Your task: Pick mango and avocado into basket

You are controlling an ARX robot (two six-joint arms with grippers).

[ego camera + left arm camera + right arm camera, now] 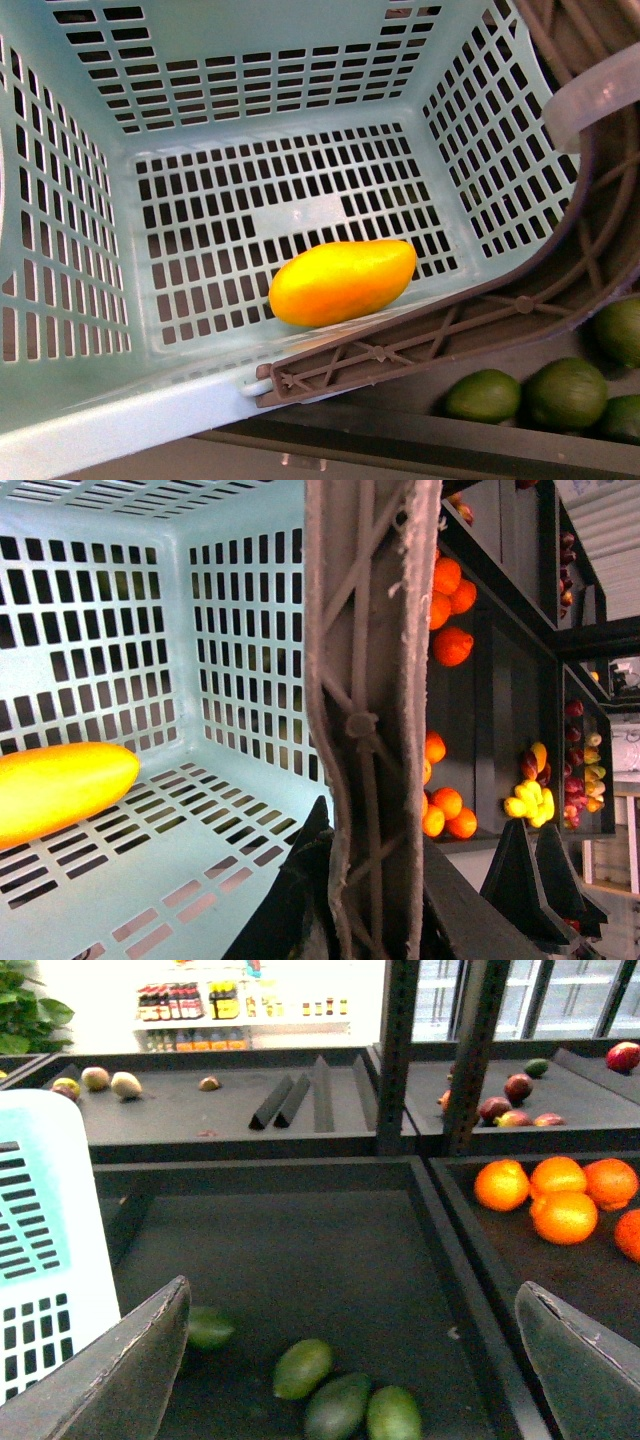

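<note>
Mango (342, 282): smooth, glossy skin, bright yellow, deepening to orange along the lower flank and at the broad end. Oblong, one end blunt, the other tapered.

Position: flat on the slotted floor of the basket (70, 300), close to the near wall, apart from both side walls. Nothing else in the basket.

Orientation, front view: long axis runs from near-left to far-right, at a shallow slant. Tapered end points right, toward the right-hand wall; blunt end toward the left.

Brown lattice handle (430, 335) lies folded across the near right corner of the rim, just beside the mango.

Left gripper (373, 825): dark fingers (295, 890) sit tight on either side of the handle, clamped on it.

Right gripper (352, 1290): spread wide, nothing held, above a dark shelf bin (300, 1250) beside the basket's outer wall.

Avocado (338, 1405): darkest, oval one in a cluster of green fruits (303, 1367) on the bin floor, touching its neighbours. Outside the basket.

Oranges (555, 1200) in the adjoining bin, well apart.
</note>
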